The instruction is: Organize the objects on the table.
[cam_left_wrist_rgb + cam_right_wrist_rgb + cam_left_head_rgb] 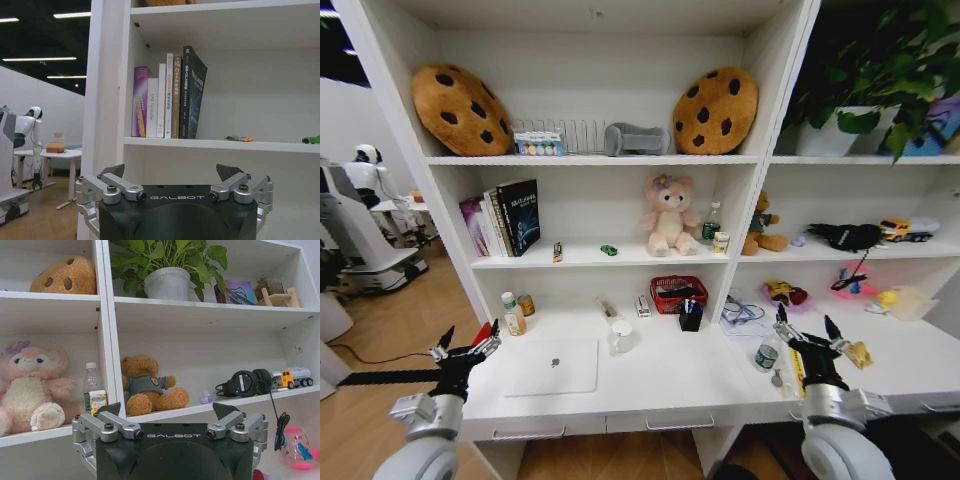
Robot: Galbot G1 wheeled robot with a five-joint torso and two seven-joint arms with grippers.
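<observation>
- The silver laptop point(552, 366) lies shut and flat on the white counter point(660, 385), and serves here as the landmark for everything else.
- The left gripper point(466, 352) hangs in the air just left of the laptop, off the counter's end, jaws spread wide and holding nothing. It looks to be waiting rather than reaching.
- The right gripper point(807, 336) hovers over the counter well to the right of the laptop, jaws likewise wide and empty. Raised like this, it seems poised to come down on something below.
- A can point(766, 357) with a green label stands upright well right of the laptop, just beside the right gripper. A yellow packet point(860, 354) lies further right still.
- Behind the laptop, near the back wall, stand a small bottle and a can to its left and a clear jar point(621, 337) just off its right corner.
- Beyond the jar, further right of the laptop, sits a red basket point(677, 292).
- A tiny green toy car point(609, 250) rests on the shelf point(600, 258) above the laptop, so not every item is on the counter.
- Judging by the scatter, the tidying has hardly begun.
</observation>
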